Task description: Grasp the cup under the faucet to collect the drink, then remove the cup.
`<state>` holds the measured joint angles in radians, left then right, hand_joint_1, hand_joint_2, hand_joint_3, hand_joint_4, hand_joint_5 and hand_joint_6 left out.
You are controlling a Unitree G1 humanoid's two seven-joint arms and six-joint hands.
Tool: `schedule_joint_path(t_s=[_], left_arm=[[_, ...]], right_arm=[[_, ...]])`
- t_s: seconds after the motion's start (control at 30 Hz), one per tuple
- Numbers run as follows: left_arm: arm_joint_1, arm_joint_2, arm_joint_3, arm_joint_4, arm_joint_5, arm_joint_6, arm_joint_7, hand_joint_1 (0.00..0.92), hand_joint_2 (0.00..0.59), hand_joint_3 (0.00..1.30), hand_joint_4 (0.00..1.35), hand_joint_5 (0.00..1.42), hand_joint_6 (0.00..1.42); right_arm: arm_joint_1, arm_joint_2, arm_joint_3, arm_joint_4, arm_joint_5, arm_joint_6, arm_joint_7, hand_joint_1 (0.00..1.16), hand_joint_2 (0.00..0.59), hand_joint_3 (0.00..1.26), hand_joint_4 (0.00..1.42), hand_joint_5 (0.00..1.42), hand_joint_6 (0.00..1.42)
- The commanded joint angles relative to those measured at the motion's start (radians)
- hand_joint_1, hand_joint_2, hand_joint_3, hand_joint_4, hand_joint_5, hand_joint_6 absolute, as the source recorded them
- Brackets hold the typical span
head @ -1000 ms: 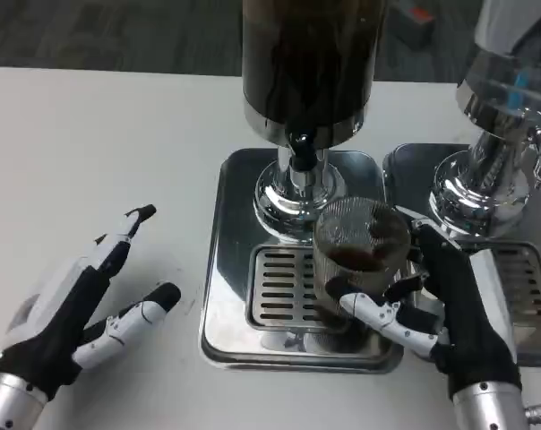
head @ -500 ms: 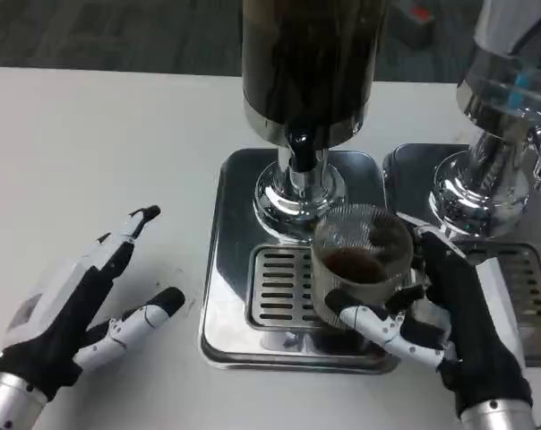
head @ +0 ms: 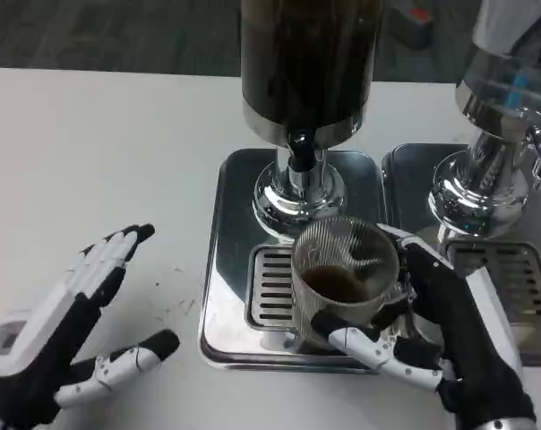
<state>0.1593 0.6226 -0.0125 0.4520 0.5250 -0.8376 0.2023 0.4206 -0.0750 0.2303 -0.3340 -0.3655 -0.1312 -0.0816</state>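
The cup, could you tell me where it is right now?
In the head view, the ribbed cup sits right of centre, gripped by the right hand above the drip grate, just in front of the faucet.

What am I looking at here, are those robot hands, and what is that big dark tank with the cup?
Yes, those are a humanoid robot's two hands, seen from a camera on its head or chest looking down at a white table. The right hand grips a ribbed clear cup with some dark drink in it, over the slotted drip grate of a shiny metal tray. Behind it stands a drink dispenser, a tall tank of dark liquid with a small faucet at its base. The left hand holds nothing; it sits over the table with its fingers spread. A second dispenser stands to the right.
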Motion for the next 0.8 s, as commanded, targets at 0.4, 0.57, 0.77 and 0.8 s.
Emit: schedule_joint_path(t_s=[0.4, 0.57, 0.77, 0.8], left_arm=[[0.242, 0.062, 0.088, -0.241, 0.166, 0.095, 0.089, 0.0, 0.134, 0.0, 0.0, 0.0, 0.0], [0.252, 0.05, 0.077, -0.256, 0.165, 0.117, 0.1, 0.0, 0.134, 0.0, 0.0, 0.0, 0.0], [0.252, 0.039, 0.065, -0.262, 0.166, 0.136, 0.097, 0.0, 0.134, 0.0, 0.0, 0.0, 0.0], [0.253, 0.037, 0.065, -0.262, 0.164, 0.138, 0.097, 0.0, 0.134, 0.0, 0.0, 0.0, 0.0]], right_arm=[[0.067, -0.058, -0.026, -0.136, 0.059, 0.001, 0.103, 0.9, 0.239, 0.47, 0.6, 0.68, 0.82], [0.081, -0.064, -0.037, -0.141, 0.074, -0.003, 0.113, 0.9, 0.239, 0.47, 0.6, 0.68, 0.83], [0.077, -0.063, -0.037, -0.136, 0.078, -0.011, 0.115, 0.9, 0.239, 0.47, 0.6, 0.68, 0.83], [0.077, -0.063, -0.036, -0.136, 0.079, -0.01, 0.115, 0.9, 0.239, 0.47, 0.6, 0.68, 0.83]])
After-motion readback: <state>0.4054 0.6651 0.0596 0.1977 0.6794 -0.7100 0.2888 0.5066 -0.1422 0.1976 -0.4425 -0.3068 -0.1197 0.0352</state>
